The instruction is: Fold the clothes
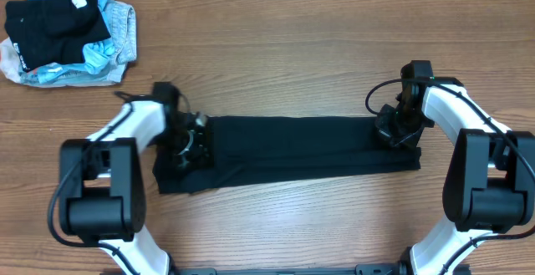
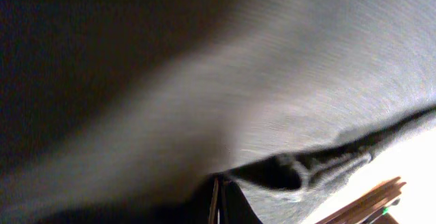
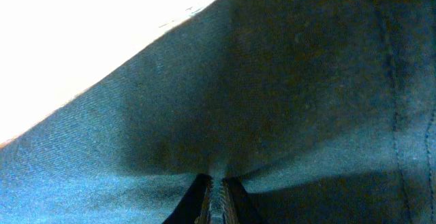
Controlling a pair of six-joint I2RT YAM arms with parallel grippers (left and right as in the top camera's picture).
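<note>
My left pincer (image 1: pixel 191 141) at nine o'clock and right pincer (image 1: pixel 393 129) at three each clamp an end of the clothes (image 1: pixel 301 150), a black strip mid-surface (image 1: pixel 292 49), probably to fold it evenly.

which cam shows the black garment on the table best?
Overhead: the whole black garment is visible as a long flat band, with its outline clear. Both wrist views show only close-up fabric and only part of its outline.

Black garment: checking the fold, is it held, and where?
The garment is held at both ends: left gripper pinches the left end, right gripper the right end.
</note>
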